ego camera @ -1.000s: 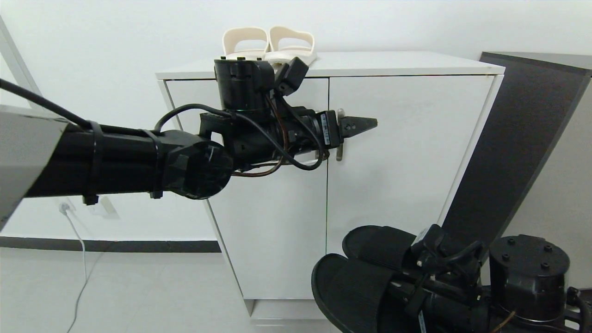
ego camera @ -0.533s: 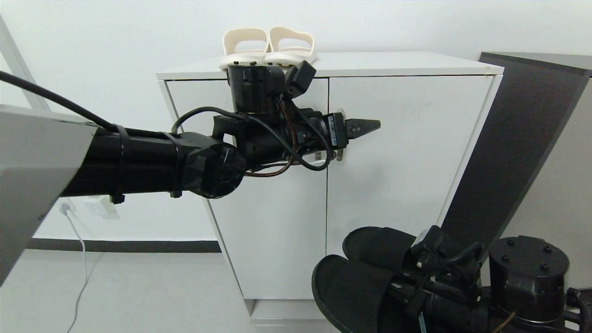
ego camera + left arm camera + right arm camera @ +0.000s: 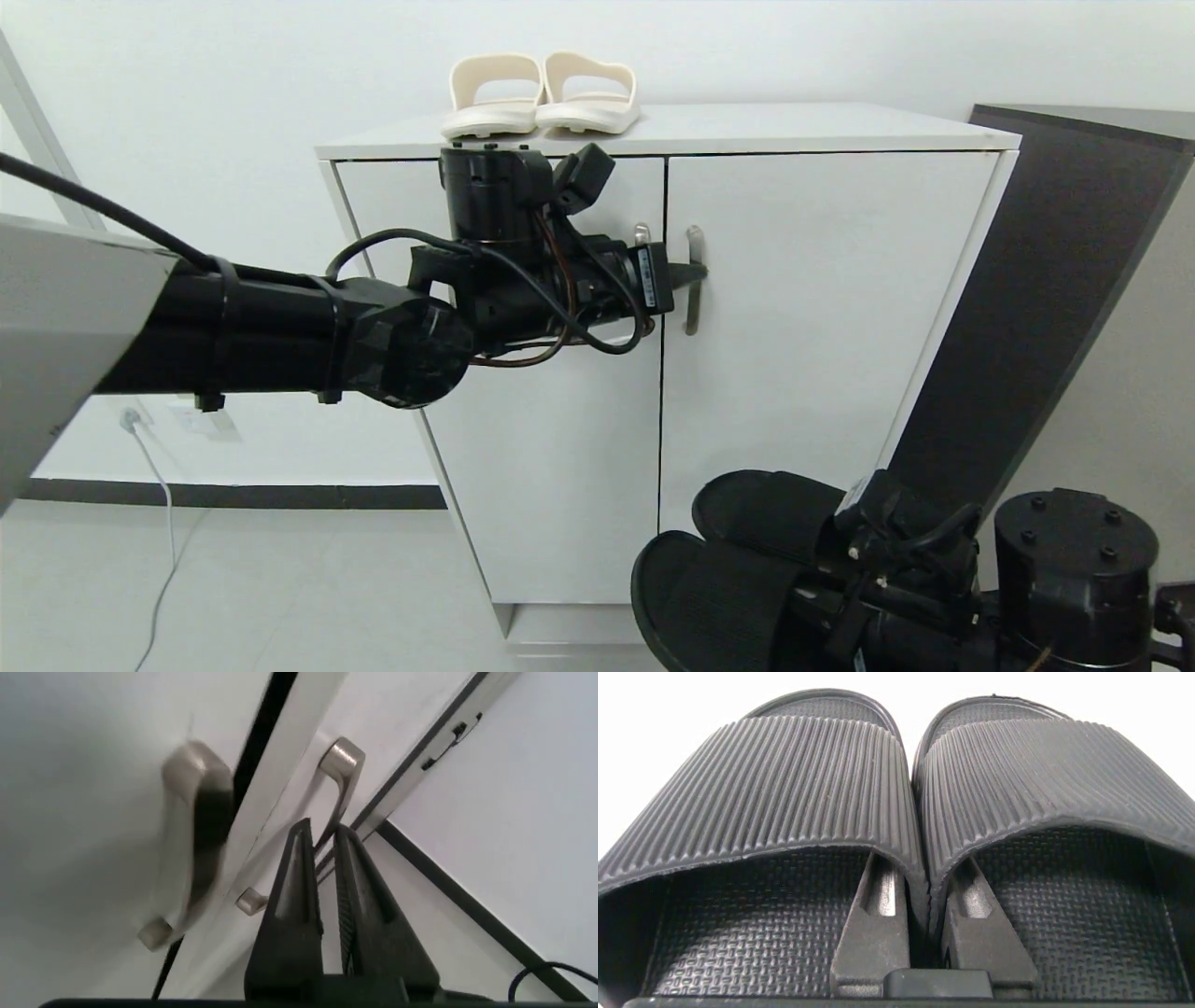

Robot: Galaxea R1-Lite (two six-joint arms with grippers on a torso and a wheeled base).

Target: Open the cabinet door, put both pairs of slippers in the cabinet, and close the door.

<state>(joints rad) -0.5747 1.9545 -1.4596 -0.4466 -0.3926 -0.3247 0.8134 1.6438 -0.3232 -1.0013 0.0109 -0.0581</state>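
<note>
Pulled back along the cabinet (image 3: 794,126) front, the left gripper (image 3: 698,273) no longer reached across the right door (image 3: 822,355) as it had a second before; its tip lay at that door's handle (image 3: 692,313); its fingers (image 3: 301,887) stood nearly together with a thin slit between them, and whether they touched the handle I could not tell; the right gripper (image 3: 922,873) sat low before the cabinet, slightly lower than before, clamped on the black slippers (image 3: 747,551), one finger inside each, pressing their inner walls together; the cream slippers (image 3: 541,93) rested side by side on the cabinet top, above the shut left door (image 3: 551,448).
</note>
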